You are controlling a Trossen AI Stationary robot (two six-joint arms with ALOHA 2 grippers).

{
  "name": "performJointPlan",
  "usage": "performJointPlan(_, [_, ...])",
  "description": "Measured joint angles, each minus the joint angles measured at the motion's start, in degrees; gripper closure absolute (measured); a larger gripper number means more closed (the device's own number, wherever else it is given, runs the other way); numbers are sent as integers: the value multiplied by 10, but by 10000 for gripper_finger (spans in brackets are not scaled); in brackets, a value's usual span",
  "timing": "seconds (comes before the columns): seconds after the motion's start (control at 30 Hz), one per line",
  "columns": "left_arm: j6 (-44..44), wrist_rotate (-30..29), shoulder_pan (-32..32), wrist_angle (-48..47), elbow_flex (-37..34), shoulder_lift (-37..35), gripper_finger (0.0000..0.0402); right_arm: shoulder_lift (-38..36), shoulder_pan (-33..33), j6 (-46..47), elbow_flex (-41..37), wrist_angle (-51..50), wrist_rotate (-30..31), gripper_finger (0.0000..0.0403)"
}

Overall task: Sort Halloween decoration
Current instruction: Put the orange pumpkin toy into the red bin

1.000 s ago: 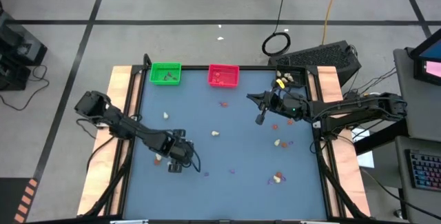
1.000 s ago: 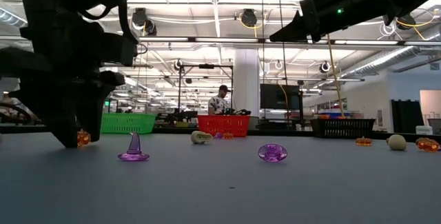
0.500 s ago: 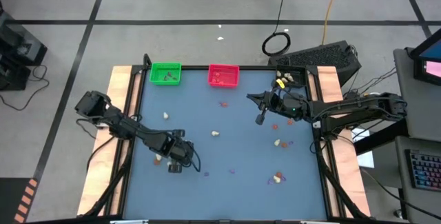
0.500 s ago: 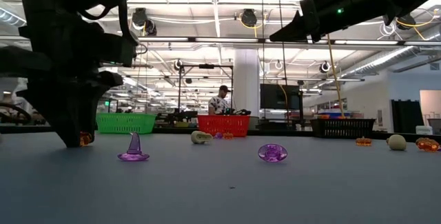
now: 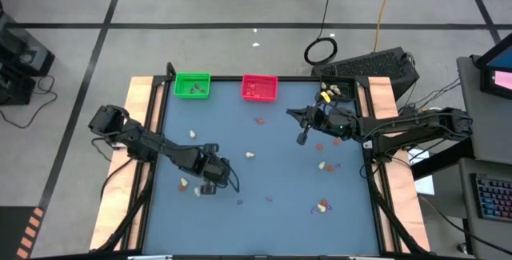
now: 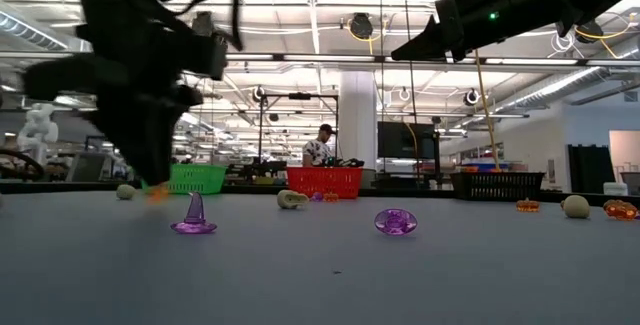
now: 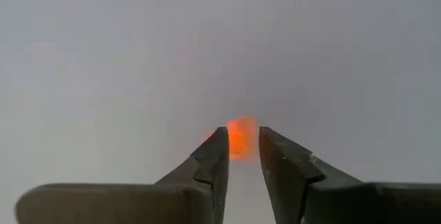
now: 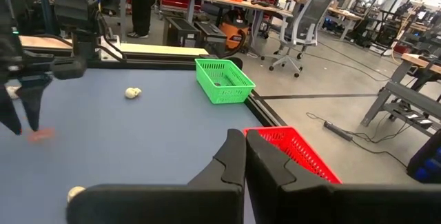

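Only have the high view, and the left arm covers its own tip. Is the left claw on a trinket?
Observer: Yes. In the left wrist view, the left claw has an orange-red trinket between its fingertips.
Operator: Is it clear of the table?
Observer: Cannot tell. In the low view the trinket hangs at the claw's tip, right about level with the table.
Operator: Is the right claw carrying anything?
Observer: No. The right wrist view shows the right claw shut with nothing between its fingers.
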Motion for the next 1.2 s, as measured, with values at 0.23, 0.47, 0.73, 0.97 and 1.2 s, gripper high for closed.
performJointPlan(0.23, [61,-12,103,29,41,0,332,0,0,0,0,0,0,403])
performJointPlan(0.47, [131,51,174,1,82,-1,354,0,0,0,0,-4,0,403])
performJointPlan(0.73, [115,-138,178,-135,82,-1,357,0,0,-12,0,-5,0,403])
performJointPlan(0.97, [153,-122,266,-109,82,3,334,0,0,-8,0,-3,0,403])
performJointPlan(1.2, [195,20,388,-71,81,14,315,0,0,-8,0,-4,0,403])
